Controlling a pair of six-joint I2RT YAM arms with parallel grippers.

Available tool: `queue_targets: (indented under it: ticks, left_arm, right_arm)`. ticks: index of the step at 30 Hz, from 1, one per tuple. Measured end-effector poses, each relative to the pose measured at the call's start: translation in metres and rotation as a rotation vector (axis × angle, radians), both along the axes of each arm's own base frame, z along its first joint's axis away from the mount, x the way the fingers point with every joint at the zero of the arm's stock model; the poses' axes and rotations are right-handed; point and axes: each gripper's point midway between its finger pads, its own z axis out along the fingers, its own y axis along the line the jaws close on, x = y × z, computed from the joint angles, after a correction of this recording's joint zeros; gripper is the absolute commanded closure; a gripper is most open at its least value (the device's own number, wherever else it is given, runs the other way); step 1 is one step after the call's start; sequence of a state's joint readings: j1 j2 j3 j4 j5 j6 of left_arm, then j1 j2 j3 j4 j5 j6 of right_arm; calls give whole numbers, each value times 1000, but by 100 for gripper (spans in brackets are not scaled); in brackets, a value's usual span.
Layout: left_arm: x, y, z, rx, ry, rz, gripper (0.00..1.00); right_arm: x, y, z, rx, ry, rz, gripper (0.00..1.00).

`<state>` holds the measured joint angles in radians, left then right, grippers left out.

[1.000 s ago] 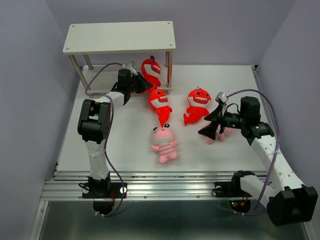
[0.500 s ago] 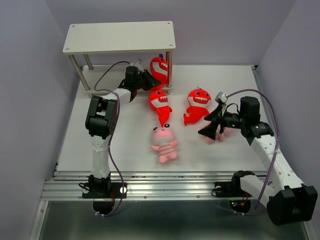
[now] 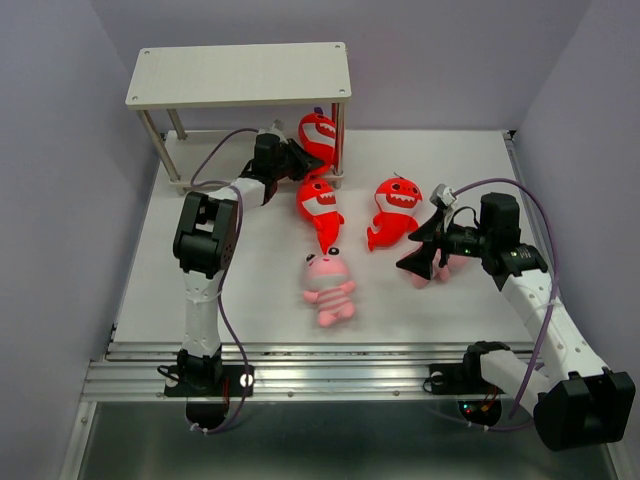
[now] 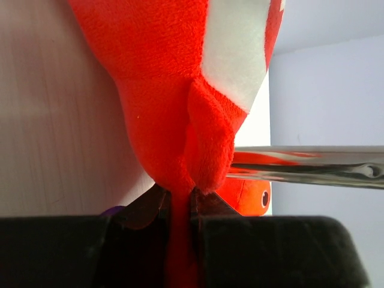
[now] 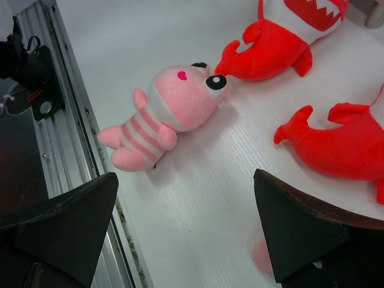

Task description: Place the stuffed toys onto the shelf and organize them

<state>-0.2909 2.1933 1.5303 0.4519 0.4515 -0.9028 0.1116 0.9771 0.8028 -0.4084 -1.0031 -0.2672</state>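
Observation:
The shelf (image 3: 240,75) stands at the back left. My left gripper (image 3: 293,158) is shut on the tail of a red shark (image 3: 318,134) and holds it at the right end of the lower tier, beside the metal leg (image 4: 312,168). In the left wrist view the shark (image 4: 180,78) fills the frame above the gripper (image 4: 180,207). Two more red sharks (image 3: 320,205) (image 3: 395,210) lie mid-table. A pink toy (image 3: 328,287) lies in front of them. My right gripper (image 3: 425,247) is open, over a second pink toy (image 3: 440,268), which is mostly hidden.
The right wrist view shows the pink toy (image 5: 162,117), two sharks (image 5: 282,36) (image 5: 342,144) and the table's metal front rail (image 5: 66,108), with the open gripper (image 5: 185,180) above the second pink toy. Grey walls close in both sides.
My left gripper has carried the red shark right and back, in toward the shelf's right leg. The right arm and the other toys have not moved.

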Motion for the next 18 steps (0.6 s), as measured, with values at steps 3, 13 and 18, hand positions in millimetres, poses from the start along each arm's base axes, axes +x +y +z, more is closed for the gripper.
queue_targets:
  ticks: [3,13,18]
  left_arm:
    - [2,1,2,-12,4,18,86]
    - [5,8,-8,-19,30,82,76]
    - [9,12,-7,-22,26,102,55]
  right_arm:
    - [0,0,0,0,0,0,0]
    - [0,0,-1,-4,-5,0,0]
    - [1,-1,-1,-6,-6,-2,0]
